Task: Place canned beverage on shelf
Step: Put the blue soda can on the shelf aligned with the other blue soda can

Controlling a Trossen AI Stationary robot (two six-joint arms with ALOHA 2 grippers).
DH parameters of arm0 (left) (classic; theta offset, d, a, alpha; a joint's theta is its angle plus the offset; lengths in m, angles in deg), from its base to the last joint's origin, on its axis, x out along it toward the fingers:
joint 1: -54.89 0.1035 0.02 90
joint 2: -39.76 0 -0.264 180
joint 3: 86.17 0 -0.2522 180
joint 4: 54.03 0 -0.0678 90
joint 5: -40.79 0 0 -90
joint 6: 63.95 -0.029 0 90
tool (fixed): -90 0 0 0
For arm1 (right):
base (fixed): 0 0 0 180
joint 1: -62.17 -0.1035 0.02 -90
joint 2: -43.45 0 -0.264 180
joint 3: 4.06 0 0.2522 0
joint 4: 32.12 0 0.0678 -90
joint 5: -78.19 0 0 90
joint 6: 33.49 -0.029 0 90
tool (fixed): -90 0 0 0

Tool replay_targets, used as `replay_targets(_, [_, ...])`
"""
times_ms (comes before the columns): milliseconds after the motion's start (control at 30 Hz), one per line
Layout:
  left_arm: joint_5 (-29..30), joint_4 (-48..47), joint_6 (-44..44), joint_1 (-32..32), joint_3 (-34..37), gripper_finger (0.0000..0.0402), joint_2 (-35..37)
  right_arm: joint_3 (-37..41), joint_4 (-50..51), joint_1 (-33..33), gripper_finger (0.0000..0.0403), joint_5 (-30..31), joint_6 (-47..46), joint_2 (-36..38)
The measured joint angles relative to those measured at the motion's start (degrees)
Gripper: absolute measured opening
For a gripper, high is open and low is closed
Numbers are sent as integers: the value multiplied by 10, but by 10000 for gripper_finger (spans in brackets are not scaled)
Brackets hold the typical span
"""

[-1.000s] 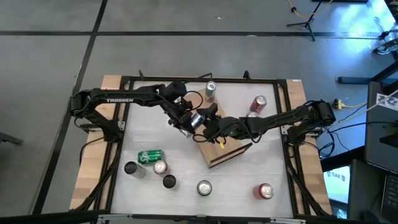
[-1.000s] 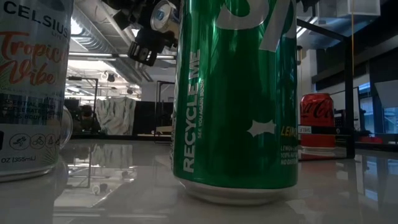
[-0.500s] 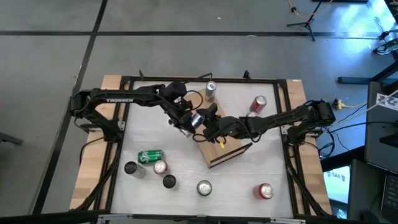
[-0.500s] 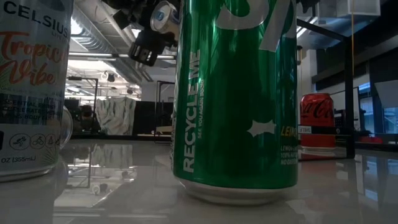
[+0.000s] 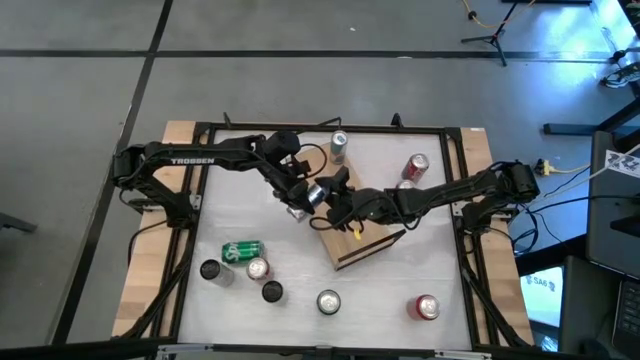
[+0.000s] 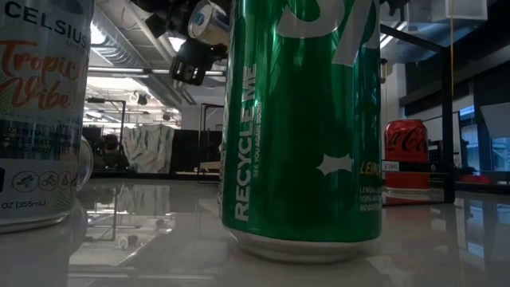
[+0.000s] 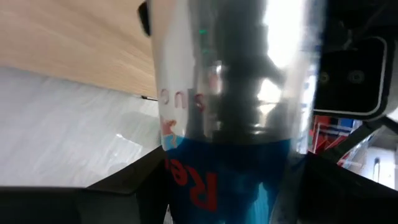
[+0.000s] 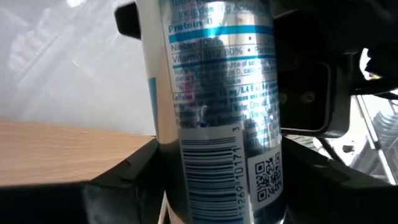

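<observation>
Slim silver-blue can [image 5: 314, 194]: clenched by both left pincer [image 5: 303, 200] and right pincer [image 5: 330, 203] above shelf [image 5: 368, 243]; one should release before lowering it upright

Both arms are dark, near-black, built of slim tubular links joined by bulkier rounded joint housings. The left arm [image 5: 205, 157] carries white "TROSSEN" lettering along its upper link. The right arm [image 5: 470, 187] shows no legible marking. Thin black cables loop beside the wrist joints and trail from each base. The left gripper [image 5: 300, 200] and right gripper [image 5: 330, 205] have flat, matte black fingers [image 8: 124, 180]. A black rectangular housing [image 7: 348, 78] bears two small round screws.
</observation>
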Motion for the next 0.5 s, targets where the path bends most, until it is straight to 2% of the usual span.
replay_targets(500, [-26,-17,-26,31,0,255,0,-1,32,1,239,1,-61,0])
